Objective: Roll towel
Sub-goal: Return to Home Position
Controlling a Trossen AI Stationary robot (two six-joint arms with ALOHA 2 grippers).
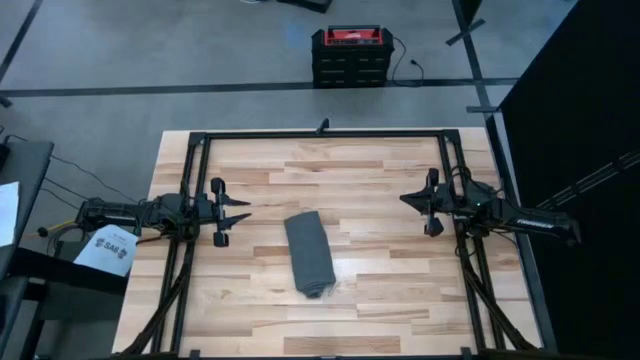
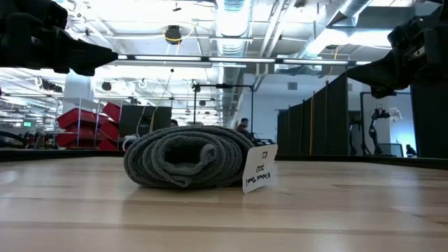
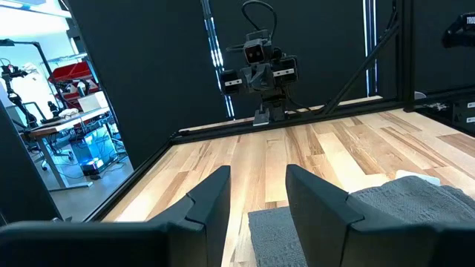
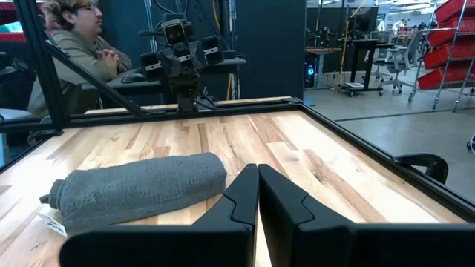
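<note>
The dark grey towel (image 1: 309,255) lies rolled into a thick bundle in the middle of the table, its length running from far to near. The low view shows the spiral of its near end (image 2: 185,157) and a white tag (image 2: 257,168) sticking out beside it. My left gripper (image 1: 243,212) hovers open to the left of the towel, its fingers pointing toward the towel (image 3: 401,204). My right gripper (image 1: 405,198) hovers shut to the towel's right, pointing at the towel (image 4: 141,189). Neither gripper touches the towel.
A black frame rail (image 1: 320,133) runs around the wooden table. A red and black case (image 1: 350,50) stands on the floor past the far edge. A person (image 4: 74,44) sits beyond the table's left side. Bare wood lies on both sides of the towel.
</note>
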